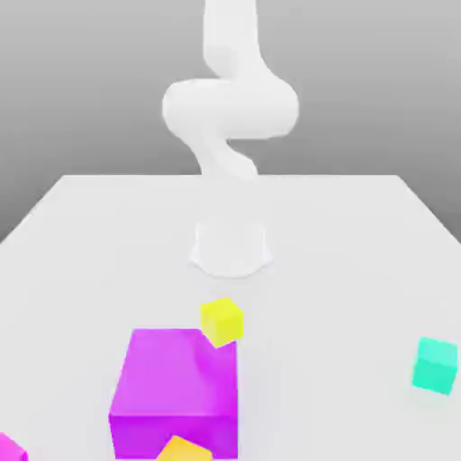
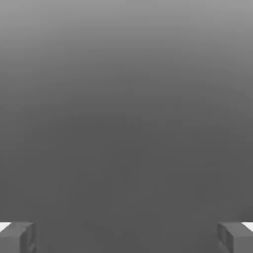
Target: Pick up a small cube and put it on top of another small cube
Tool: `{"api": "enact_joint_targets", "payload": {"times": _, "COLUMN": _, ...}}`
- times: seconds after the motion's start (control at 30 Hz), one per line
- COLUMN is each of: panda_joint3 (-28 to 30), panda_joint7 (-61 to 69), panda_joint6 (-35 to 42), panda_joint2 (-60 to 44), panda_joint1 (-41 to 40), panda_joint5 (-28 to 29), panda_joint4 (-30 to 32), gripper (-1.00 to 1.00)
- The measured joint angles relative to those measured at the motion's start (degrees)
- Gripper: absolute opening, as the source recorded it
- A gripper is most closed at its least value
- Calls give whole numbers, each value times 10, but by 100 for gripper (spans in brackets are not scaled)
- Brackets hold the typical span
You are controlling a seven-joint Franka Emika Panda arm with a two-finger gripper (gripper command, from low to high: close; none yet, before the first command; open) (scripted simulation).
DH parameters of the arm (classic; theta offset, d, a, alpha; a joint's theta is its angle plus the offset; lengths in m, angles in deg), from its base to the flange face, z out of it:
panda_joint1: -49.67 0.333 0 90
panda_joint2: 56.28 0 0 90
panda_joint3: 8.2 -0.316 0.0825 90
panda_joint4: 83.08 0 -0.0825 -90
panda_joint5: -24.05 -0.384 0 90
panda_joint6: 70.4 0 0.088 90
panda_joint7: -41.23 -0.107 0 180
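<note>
The hand view is showing the end effector (image 2: 126, 237) with its two fingers (image 2: 17, 238) standing wide apart and holding nothing, and plain grey shading is lying beyond them. The exterior view is adding what is lying outside that grip: the white arm (image 1: 231, 108) is rising from its base (image 1: 230, 250) on the pale table (image 1: 333, 261) and passing out at the top.

The teal-green cube (image 1: 435, 366) is resting on the table, clear of the end effector, toward the exterior view's right and well apart from the other blocks. Also outside the fingers, the big purple block (image 1: 171, 374) is lying toward the exterior view's left. The yellow cube (image 1: 221, 321) is overlapping its far corner in that view; whether they are touching, I cannot tell. An orange block (image 1: 186, 450) is overlapping the purple block's near side, and a magenta block (image 1: 11, 448) is sitting at the lower left corner, both partly cut off. On which side of the end effector these are lying, I cannot tell.
</note>
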Motion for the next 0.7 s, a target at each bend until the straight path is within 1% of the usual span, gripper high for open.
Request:
{"api": "enact_joint_targets", "payload": {"times": 0.43, "panda_joint3": -74, "panda_joint7": 126, "panda_joint6": -113, "panda_joint2": -272, "panda_joint1": 122, "panda_joint5": -4, "panda_joint4": 55, "gripper": 0}}
{"api": "enact_joint_targets", "payload": {"times": 0.57, "panda_joint3": -104, "panda_joint7": 153, "panda_joint6": -148, "panda_joint2": -356, "panda_joint1": 156, "panda_joint5": 10, "panda_joint4": 71, "gripper": 0}}
{"api": "enact_joint_targets", "payload": {"times": 0.7, "panda_joint3": -122, "panda_joint7": 171, "panda_joint6": -182, "panda_joint2": -441, "panda_joint1": 202, "panda_joint5": 38, "panda_joint4": 88, "gripper": 0}}
